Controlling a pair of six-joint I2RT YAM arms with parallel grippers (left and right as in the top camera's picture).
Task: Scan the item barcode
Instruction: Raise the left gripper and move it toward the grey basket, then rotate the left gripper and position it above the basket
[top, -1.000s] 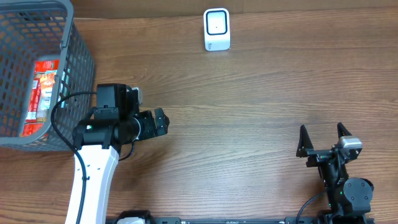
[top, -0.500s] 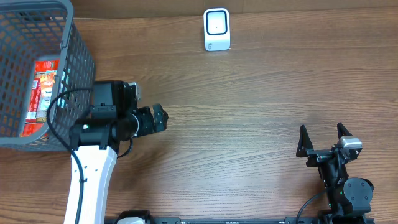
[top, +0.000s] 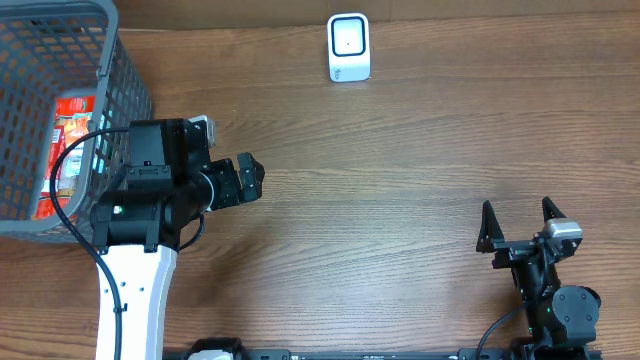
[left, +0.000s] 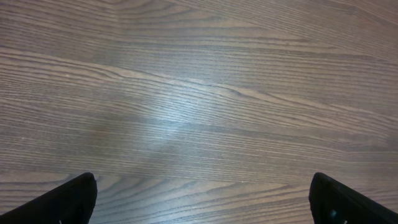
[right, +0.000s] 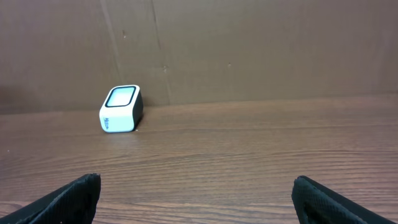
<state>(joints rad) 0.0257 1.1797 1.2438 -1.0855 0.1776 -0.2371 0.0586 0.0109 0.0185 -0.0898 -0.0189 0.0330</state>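
A red snack packet (top: 72, 125) lies inside the grey wire basket (top: 130, 105) at the far left of the wooden table (top: 400, 150). It is to the left of the left gripper (top: 252, 178), whose fingers stand wide apart and empty over bare wood just outside the basket's wall. The white barcode scanner (top: 349, 47) stands near the table's far edge, well beyond both grippers and between them. At right, the right gripper (top: 517, 222) hovers by the near edge, jaws spread, holding nothing, facing the scanner.
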